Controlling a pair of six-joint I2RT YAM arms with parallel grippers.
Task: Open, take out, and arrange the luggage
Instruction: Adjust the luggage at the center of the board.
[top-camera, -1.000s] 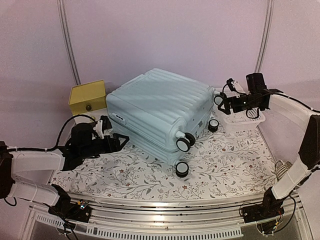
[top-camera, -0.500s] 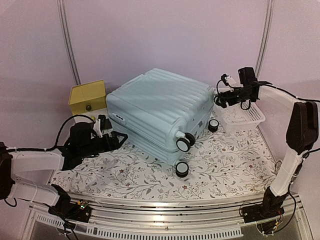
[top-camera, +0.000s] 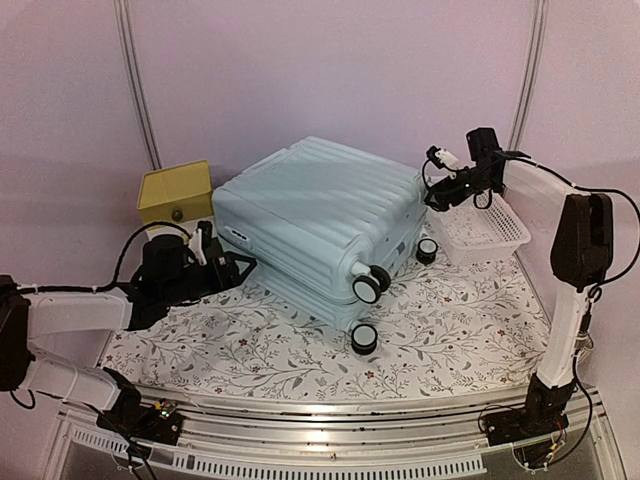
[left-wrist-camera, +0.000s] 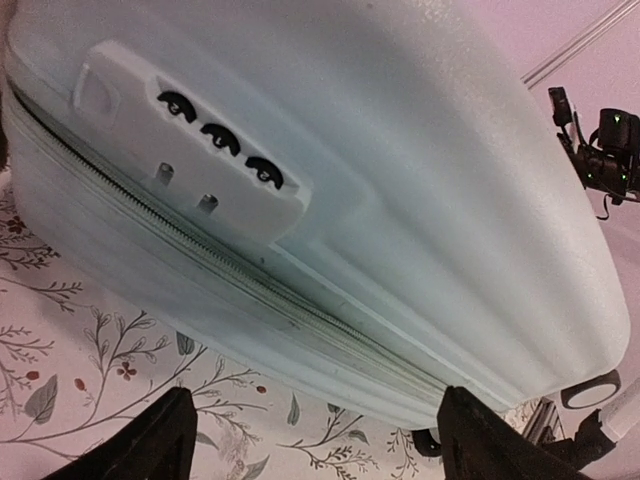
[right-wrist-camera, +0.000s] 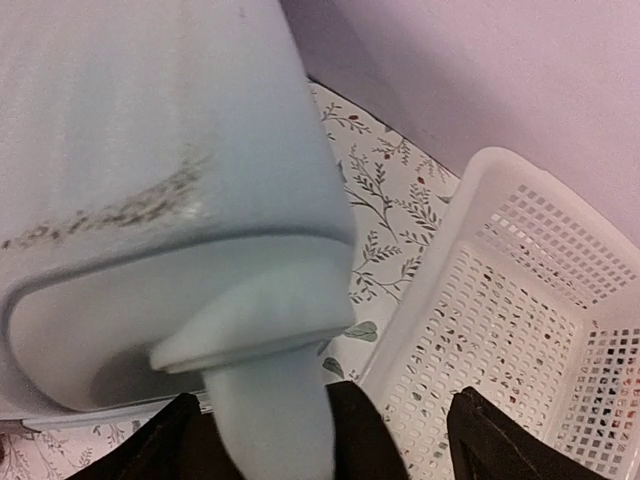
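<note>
- Luggage (top-camera: 320, 215) lies flat on the flowery table (top-camera: 470, 320), between a yellow box (top-camera: 175, 195) and a white basket (top-camera: 490, 232).
- My left fingers (left-wrist-camera: 160, 445) are spread open, low by its near left corner, holding nothing.
- My right fingers (right-wrist-camera: 500, 445) are spread wide at its right end. A pale blue knob (right-wrist-camera: 265, 390) stands between them, and I cannot tell if they touch it.
- The left wrist view shows the lock (left-wrist-camera: 200, 150), with three black dials above the zip (left-wrist-camera: 250, 290). Its numbers are too blurry to read.
- Only the right wrist view shows a brown scuff (right-wrist-camera: 130, 205) on the shell.
- Only the top view shows the yellow box.
</note>
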